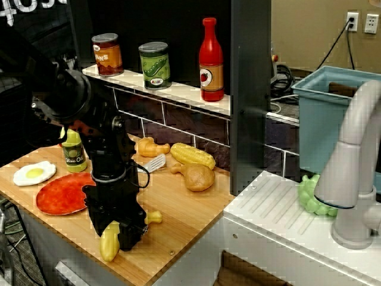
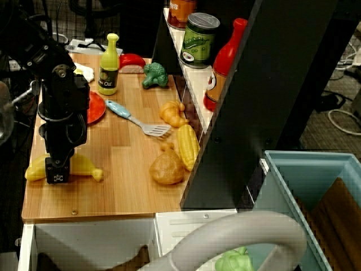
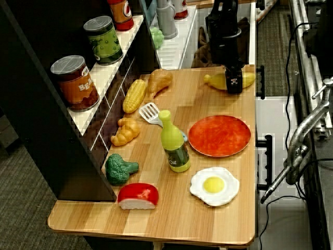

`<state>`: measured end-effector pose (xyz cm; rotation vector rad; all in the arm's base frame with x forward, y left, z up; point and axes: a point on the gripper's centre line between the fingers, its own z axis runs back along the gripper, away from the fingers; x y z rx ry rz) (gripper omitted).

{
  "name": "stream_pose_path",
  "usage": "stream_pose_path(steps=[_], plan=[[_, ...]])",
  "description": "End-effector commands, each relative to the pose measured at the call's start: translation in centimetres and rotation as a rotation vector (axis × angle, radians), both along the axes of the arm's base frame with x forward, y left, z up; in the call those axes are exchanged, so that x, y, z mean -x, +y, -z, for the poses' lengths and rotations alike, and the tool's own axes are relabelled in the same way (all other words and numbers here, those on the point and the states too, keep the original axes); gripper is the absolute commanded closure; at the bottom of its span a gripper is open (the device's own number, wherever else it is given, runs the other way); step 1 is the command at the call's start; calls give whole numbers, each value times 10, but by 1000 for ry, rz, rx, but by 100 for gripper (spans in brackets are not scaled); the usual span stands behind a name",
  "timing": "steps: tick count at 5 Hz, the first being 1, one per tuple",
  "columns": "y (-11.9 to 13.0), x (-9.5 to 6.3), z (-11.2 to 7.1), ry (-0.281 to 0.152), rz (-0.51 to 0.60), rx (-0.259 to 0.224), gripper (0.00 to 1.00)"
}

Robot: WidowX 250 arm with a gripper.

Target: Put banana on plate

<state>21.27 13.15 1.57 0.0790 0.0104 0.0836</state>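
Barely started: the gripper (image 3: 234, 83) sits right down over the middle of the banana (image 3: 248, 79) at the counter's edge, jaws straddling it, though whether they've pinched is unclear. The plate (image 3: 219, 135), at its 6 o'clock, is bare.

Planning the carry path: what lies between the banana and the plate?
Bare wood only. The far-end view shows nothing between the banana, under the gripper, and the plate.

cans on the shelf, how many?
2. The brown-label can stands at the shelf end nearest the broccoli; the green-label can stands next along, before the red bottle. None look hidden.
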Motion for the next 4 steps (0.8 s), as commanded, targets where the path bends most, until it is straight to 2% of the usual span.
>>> stream_pose_path(steps=[1,2,3,4], plan=[[9,-5,-13,15,-3,3,100],[21,-18,-27,46,-7,22,100],[44,-30,-40,88,-8,24,100],[71,-35,-39,101,-8,15,100]])
